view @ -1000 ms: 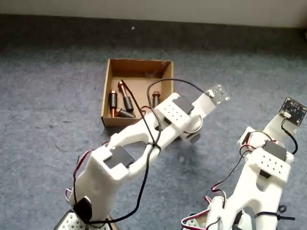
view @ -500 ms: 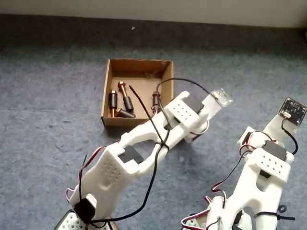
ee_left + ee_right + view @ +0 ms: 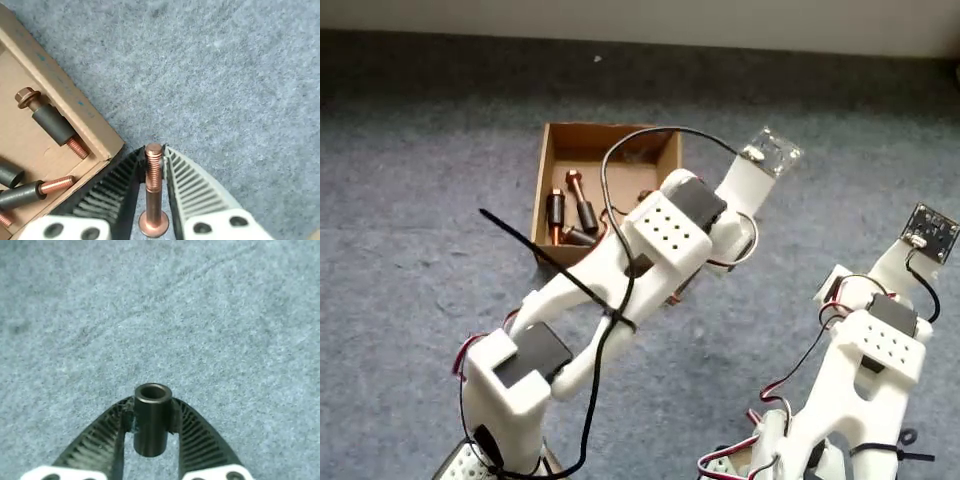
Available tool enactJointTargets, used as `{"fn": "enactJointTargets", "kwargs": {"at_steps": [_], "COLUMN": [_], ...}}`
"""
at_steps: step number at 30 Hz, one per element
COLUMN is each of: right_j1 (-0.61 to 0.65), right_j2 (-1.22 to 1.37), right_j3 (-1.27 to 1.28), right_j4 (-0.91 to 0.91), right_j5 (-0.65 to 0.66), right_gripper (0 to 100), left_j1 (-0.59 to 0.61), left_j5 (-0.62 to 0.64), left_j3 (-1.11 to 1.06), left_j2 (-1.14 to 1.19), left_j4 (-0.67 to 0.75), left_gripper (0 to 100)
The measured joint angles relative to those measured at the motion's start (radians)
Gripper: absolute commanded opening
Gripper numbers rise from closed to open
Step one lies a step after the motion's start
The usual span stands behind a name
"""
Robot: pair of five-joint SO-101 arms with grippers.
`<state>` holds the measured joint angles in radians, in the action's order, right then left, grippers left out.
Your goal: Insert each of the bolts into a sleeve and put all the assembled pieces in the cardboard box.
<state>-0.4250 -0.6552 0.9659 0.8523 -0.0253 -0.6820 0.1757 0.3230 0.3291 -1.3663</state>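
My left gripper (image 3: 153, 155) is shut on a copper bolt (image 3: 152, 192), threaded end pointing outward, just beside the corner of the cardboard box (image 3: 85, 120). In the high view the left arm (image 3: 665, 235) stretches over the box (image 3: 542, 170) and covers its right part. Inside lie several assembled bolts in dark sleeves (image 3: 582, 208) (image 3: 50, 122). My right gripper (image 3: 152, 405) is shut on a black sleeve (image 3: 151, 417), held upright with its bore facing out, above bare carpet. The right arm (image 3: 880, 340) stands at the right side.
Grey carpet (image 3: 420, 250) covers the table all round the box. A dark strip (image 3: 640, 55) runs along the far edge. Loose black cables (image 3: 610, 190) arc over the left arm.
The left arm has risen, its wrist now higher. The right arm has kept still.
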Motion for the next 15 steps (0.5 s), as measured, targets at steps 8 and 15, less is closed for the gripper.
{"fn": "enactJointTargets", "kwargs": {"at_steps": [8, 15], "right_j1": [0.0, 0.0], "right_j2": [0.0, 0.0], "right_j3": [0.0, 0.0], "right_j4": [0.0, 0.0], "right_j5": [0.0, 0.0], "right_gripper": [0.5, 0.5], "left_j1": [0.074, 0.241], "left_j5": [0.014, 0.196], "left_j3": [-0.278, -0.655], "left_j2": [-0.35, -0.634], "left_j4": [0.181, 0.387], "left_gripper": [1, 1]}}
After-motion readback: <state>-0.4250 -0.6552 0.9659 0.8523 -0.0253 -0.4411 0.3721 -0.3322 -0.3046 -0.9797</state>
